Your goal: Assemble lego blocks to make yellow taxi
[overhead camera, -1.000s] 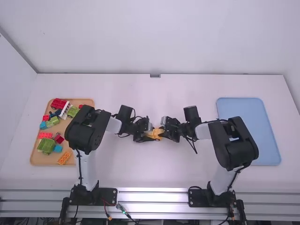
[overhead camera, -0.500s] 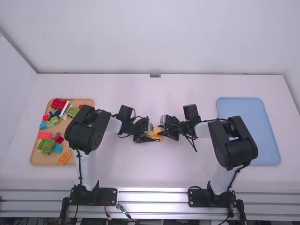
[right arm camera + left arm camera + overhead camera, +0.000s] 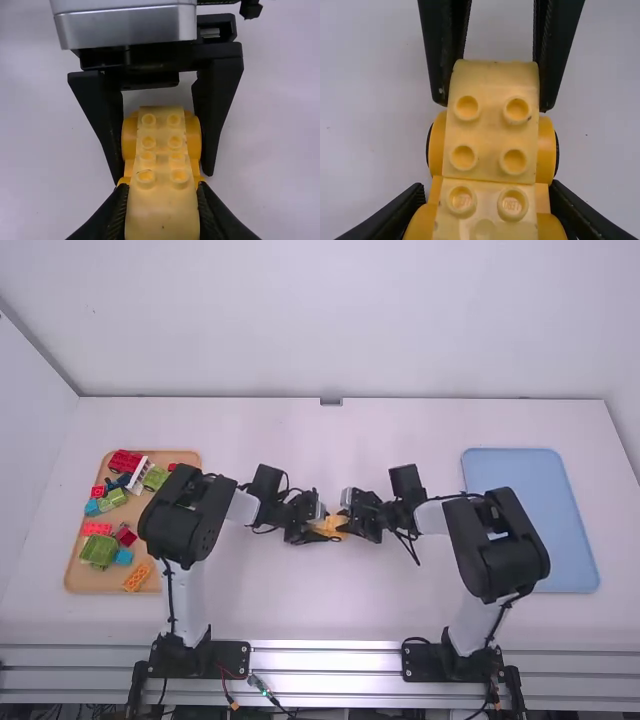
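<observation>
At the near edge, the bases of the left arm (image 3: pixel 200 652) and the right arm (image 3: pixel 462 654) are standing apart. Beyond them, a tan tray (image 3: pixel 84 580) is lying on the left of the white table (image 3: pixel 330 610), with an orange brick (image 3: pixel 136 576) resting at its near end. Farther in, a green brick (image 3: pixel 98 551), a blue brick (image 3: pixel 123 556) and several red bricks (image 3: pixel 97 528) are sitting together. Between the arms, both grippers are meeting over one studded yellow toy vehicle (image 3: pixel 492 130) near the table's middle. The left gripper (image 3: pixel 323 530) is closing its jaws around the vehicle's rounded sides, while the right gripper (image 3: pixel 348 525) is pinching its raised block from the other end, a finger pressing on each side. On the right, a blue tray (image 3: pixel 535 525) is lying flat. At the tan tray's far end, a white piece (image 3: pixel 140 476) is leaning beside a red toy vehicle (image 3: pixel 123 462).
</observation>
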You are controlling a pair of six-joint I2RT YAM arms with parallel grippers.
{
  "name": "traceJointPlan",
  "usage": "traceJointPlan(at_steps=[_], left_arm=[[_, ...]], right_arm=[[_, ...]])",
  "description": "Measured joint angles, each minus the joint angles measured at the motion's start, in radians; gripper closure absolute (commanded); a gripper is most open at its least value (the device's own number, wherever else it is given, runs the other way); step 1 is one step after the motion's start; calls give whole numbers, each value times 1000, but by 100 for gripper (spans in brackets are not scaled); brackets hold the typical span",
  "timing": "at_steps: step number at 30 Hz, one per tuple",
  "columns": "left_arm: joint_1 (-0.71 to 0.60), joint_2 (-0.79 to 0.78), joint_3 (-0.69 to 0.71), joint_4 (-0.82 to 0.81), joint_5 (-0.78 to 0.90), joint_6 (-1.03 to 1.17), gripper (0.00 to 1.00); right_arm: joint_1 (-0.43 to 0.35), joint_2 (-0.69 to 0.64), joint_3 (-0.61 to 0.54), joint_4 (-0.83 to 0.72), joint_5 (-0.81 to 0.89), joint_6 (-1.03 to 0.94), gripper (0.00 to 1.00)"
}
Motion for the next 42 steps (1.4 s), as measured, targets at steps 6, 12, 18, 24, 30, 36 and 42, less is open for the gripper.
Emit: traceJointPlan(at_steps=[6,12,18,24,30,36,42], left_arm=[[2,0,0,2,1,-5,47],[-3,0,0,2,3,-16,48],[-3,0,0,3,3,-25,49],[-3,0,0,2,3,-26,49],[-3,0,0,3,3,-26,49],[-3,0,0,3,3,-27,50],[-3,0,0,2,3,-25,50]], right_arm=[[14,0,1,-2,44,3,58],[36,8,1,-3,61,7,52],[34,8,1,-2,58,8,49],[5,14,37,-8,-2,8,42],[-32,14,90,-42,-84,7,91],[-37,14,92,-139,-43,8,100],[-14,14,80,-130,0,7,100]])
